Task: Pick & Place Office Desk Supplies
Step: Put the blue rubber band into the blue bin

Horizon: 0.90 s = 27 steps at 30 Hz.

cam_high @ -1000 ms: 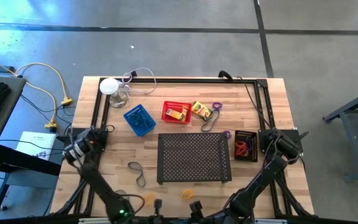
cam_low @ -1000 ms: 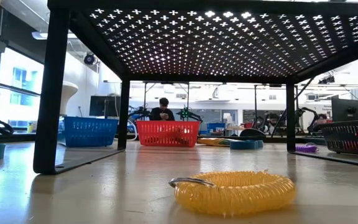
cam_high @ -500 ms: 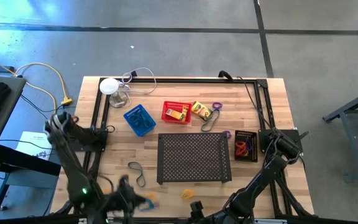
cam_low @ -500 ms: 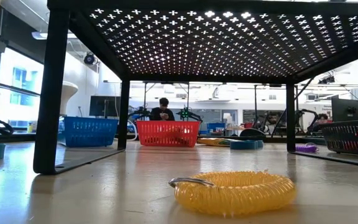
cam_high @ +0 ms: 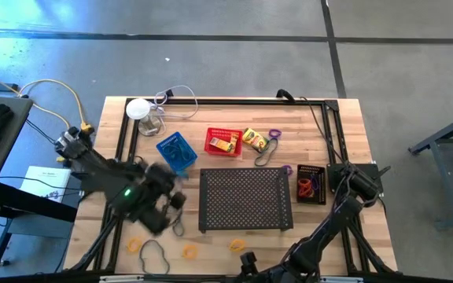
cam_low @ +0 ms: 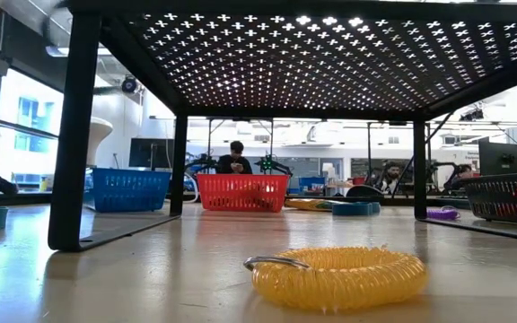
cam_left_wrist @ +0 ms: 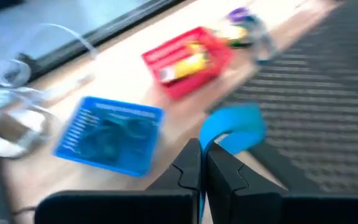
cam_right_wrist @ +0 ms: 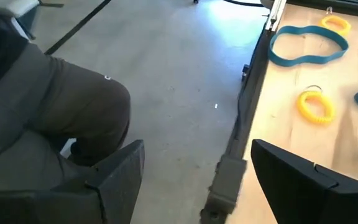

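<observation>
So: table [cam_high: 344, 134] first, w/ the big flat perforated tray [cam_high: 246, 200] mid-table, just off to one side of the left gripper's [cam_left_wrist: 202, 149] jaws. L jaws are pinched tight on a blue rubber band [cam_left_wrist: 235, 124]; most of the loop sticks out past the tips and hangs free over the tray's edge.

Blue basket [cam_left_wrist: 110, 134] sits ahead of the jaws, slightly to the side away from the tray, near but not under them. Red basket [cam_left_wrist: 188, 59] is farther ahead, beyond the blue one, w/ a yellow crayon box [cam_left_wrist: 182, 65] in it. Black basket [cam_high: 311, 184] is well apart, on the tray's far side, away from the right gripper [cam_right_wrist: 197, 146].

R gripper waits at the table's front edge, jaws wide, nothing btwn them, looking at the floor beside the table.

Step in hand, prob.: carry the band to a basket. Blue looks like the match, though that's a guess.

Tips:
- Keep the pinch shut until the jaws are centred over the basket opening, not its rim.
- Band is floppy, so come in high enough that the dangling loop clears the basket wall and doesn't drag it.
- Open fully, then lift straight up; the band may cling to a finger.

Other loose bands, e.g. the yellow coil [cam_low: 335, 274], lie well behind the jaws nr the front edge.
</observation>
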Motion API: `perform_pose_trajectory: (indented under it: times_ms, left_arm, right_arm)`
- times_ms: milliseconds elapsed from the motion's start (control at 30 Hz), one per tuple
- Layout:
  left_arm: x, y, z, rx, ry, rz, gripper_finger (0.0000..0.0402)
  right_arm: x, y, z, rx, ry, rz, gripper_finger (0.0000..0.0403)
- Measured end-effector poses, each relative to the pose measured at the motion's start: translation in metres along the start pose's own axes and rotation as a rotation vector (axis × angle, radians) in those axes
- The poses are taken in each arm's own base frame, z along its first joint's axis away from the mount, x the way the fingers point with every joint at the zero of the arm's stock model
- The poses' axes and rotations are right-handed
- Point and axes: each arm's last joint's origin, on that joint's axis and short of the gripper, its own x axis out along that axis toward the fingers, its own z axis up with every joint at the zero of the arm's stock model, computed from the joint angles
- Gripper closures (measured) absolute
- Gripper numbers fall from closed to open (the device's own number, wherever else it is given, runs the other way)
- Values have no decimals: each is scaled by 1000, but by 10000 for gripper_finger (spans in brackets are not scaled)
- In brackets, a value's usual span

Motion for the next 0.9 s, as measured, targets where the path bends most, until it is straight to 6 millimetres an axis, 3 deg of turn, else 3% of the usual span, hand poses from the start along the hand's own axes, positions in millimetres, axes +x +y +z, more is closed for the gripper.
perform_pose_trajectory:
  times_ms: [267,433,667,900]
  left_arm:
    - [58,23,49,21,202,223,401]
    - [88,44,61,64,303,318,401]
    - [122,88,46,-5,375,444,401]
    - [161,100,17,0,394,372,401]
  right_arm:
    - [-8,-28,18,-15,-17,-48,119]
    - [-13,-42,24,-5,-9,-80,119]
    - [-12,-46,24,-39,8,-84,119]
    - [-11,-50,25,-64,9,-91,119]
